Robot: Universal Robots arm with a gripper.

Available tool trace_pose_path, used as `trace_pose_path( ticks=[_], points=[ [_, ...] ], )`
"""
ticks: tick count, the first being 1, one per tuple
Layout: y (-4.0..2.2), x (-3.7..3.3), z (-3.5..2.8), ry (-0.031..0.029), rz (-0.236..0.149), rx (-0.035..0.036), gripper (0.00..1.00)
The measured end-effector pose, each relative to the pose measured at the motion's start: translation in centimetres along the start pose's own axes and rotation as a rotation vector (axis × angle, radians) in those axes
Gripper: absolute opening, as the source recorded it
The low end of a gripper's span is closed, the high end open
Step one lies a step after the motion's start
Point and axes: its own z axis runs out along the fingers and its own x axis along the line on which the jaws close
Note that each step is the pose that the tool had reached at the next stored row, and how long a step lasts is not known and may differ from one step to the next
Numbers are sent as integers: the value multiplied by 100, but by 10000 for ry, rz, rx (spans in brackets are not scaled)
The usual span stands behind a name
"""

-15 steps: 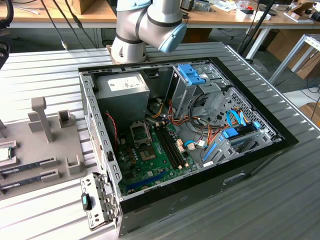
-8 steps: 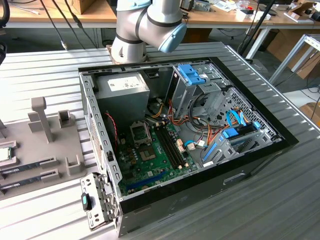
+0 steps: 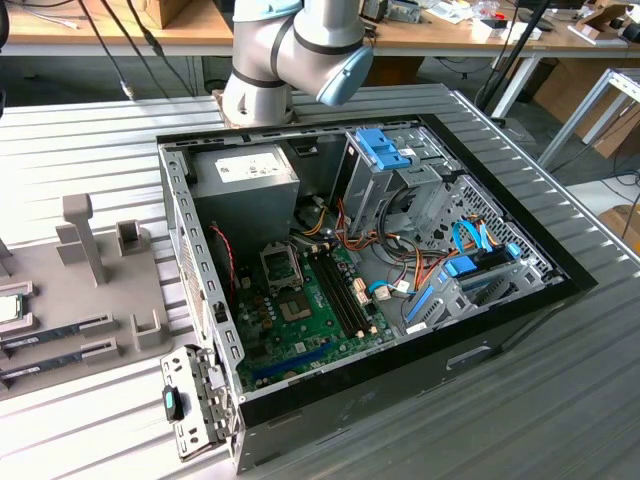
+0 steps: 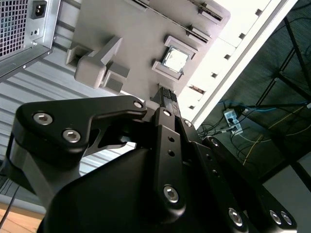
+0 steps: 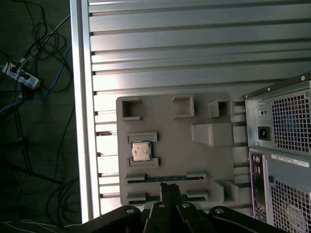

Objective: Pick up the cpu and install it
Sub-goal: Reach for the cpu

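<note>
Now. Exterior view: the pale grey jointed robot arm (image 3: 290, 50) stands at twelve o'clock from the open black desktop computer case (image 3: 400, 400). The case lies on its side on the slatted aluminium table (image 3: 560, 400) with the panel off. Probably so the green motherboard (image 3: 300, 345) and its empty metal-framed socket (image 3: 281, 266) face up for a reach from above. At nine o'clock from the case lies the flat grey moulded fixture tray (image 3: 50, 270). The cpu (image 3: 8, 307), a small square chip with a silver top and green rim, sits at the tray's nine o'clock edge, well apart from the socket. Long narrow memory sticks (image 3: 60, 330) lie in slots just beside it.

Second wrist view: the black two-finger gripper (image 4: 165, 92) points toward the tray. Fingertips drawn together, nothing between them. The chip rests flat in a raised square pocket, metal side up, apart from the fingertips.

First wrist view: chip seated in the same pocket, not lifted. Gripper tip hangs over the tray near a memory slot, close to the chip but not touching. Fingers closed and empty here too. The pocket walls likely keep the chip square and at a known spot for a repeatable grasp. Pick-up not yet made.
</note>
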Motion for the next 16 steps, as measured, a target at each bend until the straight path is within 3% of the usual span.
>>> trace_pose_path(
  ticks=[16],
  points=[
    [-2,5,43,-1,0,0,11]
  ],
)
